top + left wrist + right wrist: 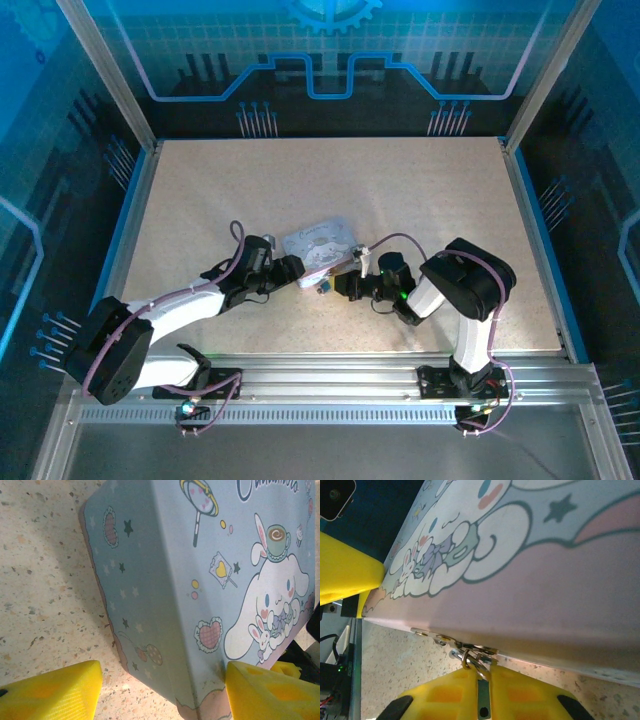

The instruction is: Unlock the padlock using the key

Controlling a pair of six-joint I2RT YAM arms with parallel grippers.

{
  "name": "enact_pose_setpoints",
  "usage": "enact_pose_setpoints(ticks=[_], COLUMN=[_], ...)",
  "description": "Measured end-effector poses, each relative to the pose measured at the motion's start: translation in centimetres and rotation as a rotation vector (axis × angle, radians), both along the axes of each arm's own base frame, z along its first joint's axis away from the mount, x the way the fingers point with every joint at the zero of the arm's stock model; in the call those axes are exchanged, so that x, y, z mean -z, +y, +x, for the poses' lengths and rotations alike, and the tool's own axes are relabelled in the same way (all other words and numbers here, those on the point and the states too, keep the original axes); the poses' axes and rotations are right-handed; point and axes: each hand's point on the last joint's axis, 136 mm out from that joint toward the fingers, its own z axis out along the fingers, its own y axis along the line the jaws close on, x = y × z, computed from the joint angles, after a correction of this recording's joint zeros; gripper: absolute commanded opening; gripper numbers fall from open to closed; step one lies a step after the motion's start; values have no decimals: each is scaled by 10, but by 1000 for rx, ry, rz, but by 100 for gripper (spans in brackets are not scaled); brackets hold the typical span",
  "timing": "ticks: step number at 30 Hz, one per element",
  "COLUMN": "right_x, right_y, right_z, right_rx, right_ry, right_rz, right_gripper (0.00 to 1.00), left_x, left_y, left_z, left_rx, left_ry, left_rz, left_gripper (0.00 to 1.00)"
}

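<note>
Pale lilac-blue tin (pixel 160 570) printed with stars, hearts, white cartoon animal.

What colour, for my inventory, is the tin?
Pale blue tin with cartoon prints; best in left wrist view.

The top camera is looking down on the whole desk (pixel 400 190) from above and behind its near edge. Both wrist cameras are sitting close to the tin (pixel 320 243), facing it from opposite sides, sharing its cartoon lid.

Robot test cell, lab setting. Speckled table (pixel 330 190) boxed in by aluminium frame posts (pixel 105 70). Blue circuit-print wall panels (pixel 330 50) behind.
</note>
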Motion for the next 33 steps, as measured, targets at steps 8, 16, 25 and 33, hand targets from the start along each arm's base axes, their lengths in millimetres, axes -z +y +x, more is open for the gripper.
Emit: enact_pose_setpoints(ticks=[8, 16, 25, 33], right_x=[-1, 2, 1, -1], right_y=[-1, -6, -12, -15], right_z=[1, 3, 4, 6], right_rx=[19, 55, 83, 110], right_ry=[21, 60, 79, 120], right_rz=[12, 26, 49, 76], right_gripper=[4, 3, 3, 3], left_x=[0, 0, 0, 1], left_y=[0, 0, 0, 0], left_z=[0, 0, 0, 0], left_rx=[-1, -6, -13, -13], left_ry=[-3, 0, 6, 2], left_rz=[0, -3, -9, -12], left_gripper=[67, 67, 67, 67])
